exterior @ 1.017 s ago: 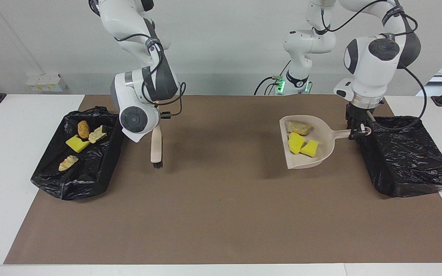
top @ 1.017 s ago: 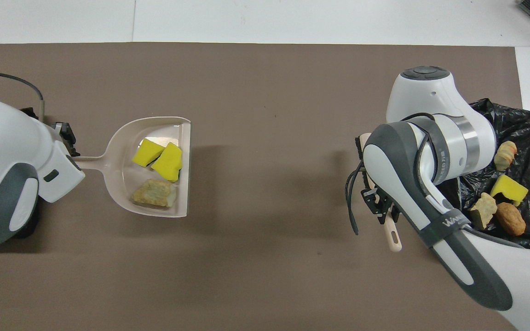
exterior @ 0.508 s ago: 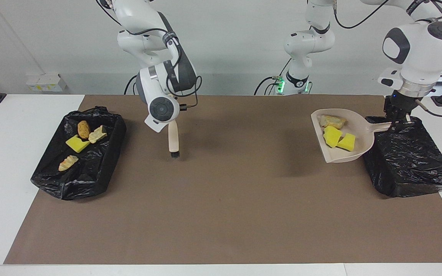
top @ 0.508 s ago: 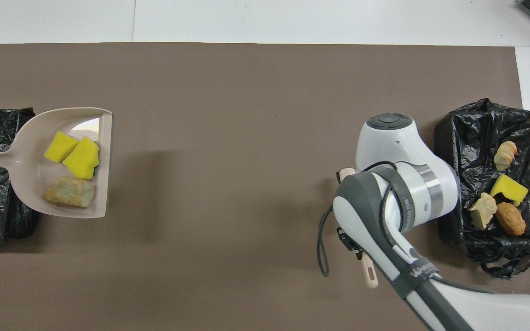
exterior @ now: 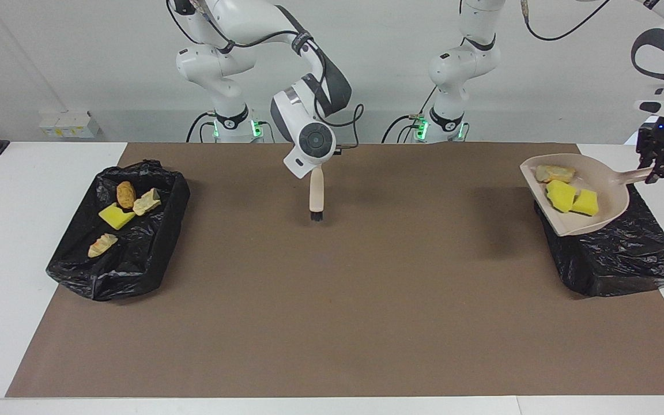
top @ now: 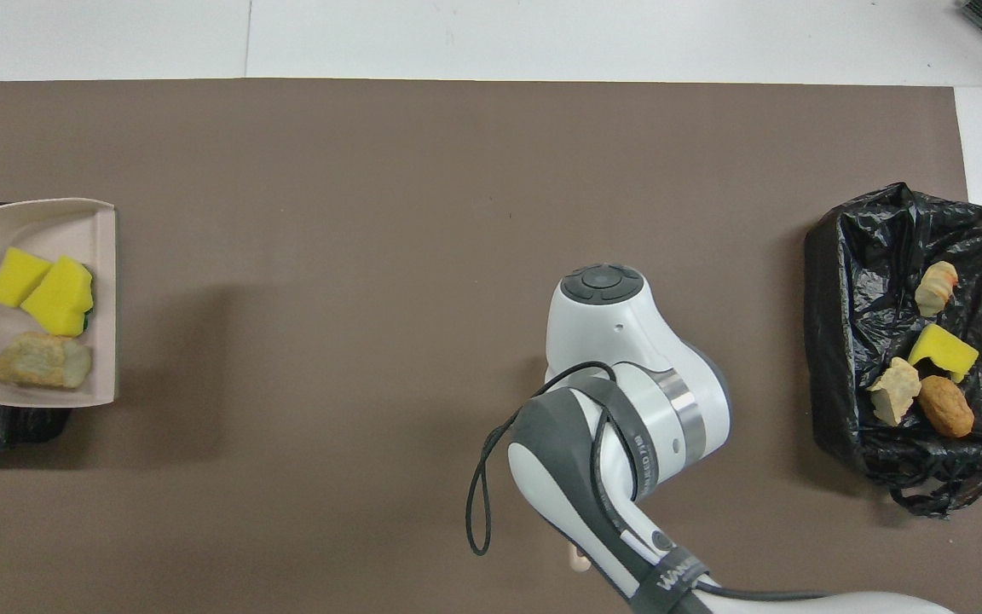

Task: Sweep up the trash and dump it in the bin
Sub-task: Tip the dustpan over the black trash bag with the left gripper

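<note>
Left claw (exterior: 661, 166) clamped tight on the handle of the dustpan (exterior: 583, 199), up in the air over the black-bagged bin (exterior: 617, 256) at the left arm's end of the surface. Just down the handle from that claw, in the scoop: two yellow sponge chunks (exterior: 571, 197), one green-backed going by the overhead view, plus a tan crumbly lump (exterior: 554, 173). Pan mouth tipped slightly down, pointing away from the claw toward the middle of the brown mat (exterior: 332, 323).

Right claw (exterior: 319, 166) closed on the top of the brush (exterior: 316, 199), bristles hanging straight down under it over the mat, not obviously touching. Looks on the move, not parked. Well off to one side of that claw, at the right arm's end: a second bagged bin (exterior: 119, 276) with four more scraps (exterior: 121, 216) lying in it already.

Handling-wise, probably dead easy stuff: foam and bread-like bits, so light and squishy, nothing fragile. Downside of light: likely to bounce or roll off the lip if the pan tips fast. No point pinching the scraps directly, better carried by the pan handle exactly as gripped. Guessing a slow roll of the wrist over the bag opening would do it.
</note>
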Motion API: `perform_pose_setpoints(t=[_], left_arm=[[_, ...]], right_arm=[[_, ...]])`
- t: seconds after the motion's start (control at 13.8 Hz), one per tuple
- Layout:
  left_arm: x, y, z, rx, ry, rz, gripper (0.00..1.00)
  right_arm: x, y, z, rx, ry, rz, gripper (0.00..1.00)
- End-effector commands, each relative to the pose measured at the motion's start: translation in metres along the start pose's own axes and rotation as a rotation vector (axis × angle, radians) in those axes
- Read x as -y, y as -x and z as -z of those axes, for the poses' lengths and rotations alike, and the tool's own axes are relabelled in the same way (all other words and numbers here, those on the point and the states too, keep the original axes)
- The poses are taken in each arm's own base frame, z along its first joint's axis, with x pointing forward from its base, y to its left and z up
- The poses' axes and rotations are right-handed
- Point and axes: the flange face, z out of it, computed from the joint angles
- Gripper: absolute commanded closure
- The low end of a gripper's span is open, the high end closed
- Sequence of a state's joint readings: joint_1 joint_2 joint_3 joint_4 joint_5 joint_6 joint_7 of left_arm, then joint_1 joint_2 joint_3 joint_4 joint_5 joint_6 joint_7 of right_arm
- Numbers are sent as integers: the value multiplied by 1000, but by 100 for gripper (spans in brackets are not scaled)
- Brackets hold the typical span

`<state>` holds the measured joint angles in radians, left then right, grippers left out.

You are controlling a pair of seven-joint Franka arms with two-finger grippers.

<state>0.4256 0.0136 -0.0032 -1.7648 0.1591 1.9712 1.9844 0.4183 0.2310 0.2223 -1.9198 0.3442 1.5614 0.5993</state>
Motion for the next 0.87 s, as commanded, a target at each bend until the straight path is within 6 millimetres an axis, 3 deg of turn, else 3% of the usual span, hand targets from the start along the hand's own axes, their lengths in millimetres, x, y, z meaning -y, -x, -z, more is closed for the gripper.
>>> perform_pose_setpoints(t=[0.0,0.15,0.29,0.44,0.8], left_arm=[[12,59,-15,20,-14,-47,100],[9,96,-23,95,-8,-57,100],[13,106,-17,201,-41,-83,100],[16,105,-22,278,-47,-119,100],[22,91,-34,418,6,-108,100]], right_arm=[[28,15,-32,-5,2,-2,100],[22,19,-47,-19,1,3,100],[25,25,-58,-7,-16,14,100],[33,28,-73,0,3,33,100],[38,34,-74,-5,9,66,100]])
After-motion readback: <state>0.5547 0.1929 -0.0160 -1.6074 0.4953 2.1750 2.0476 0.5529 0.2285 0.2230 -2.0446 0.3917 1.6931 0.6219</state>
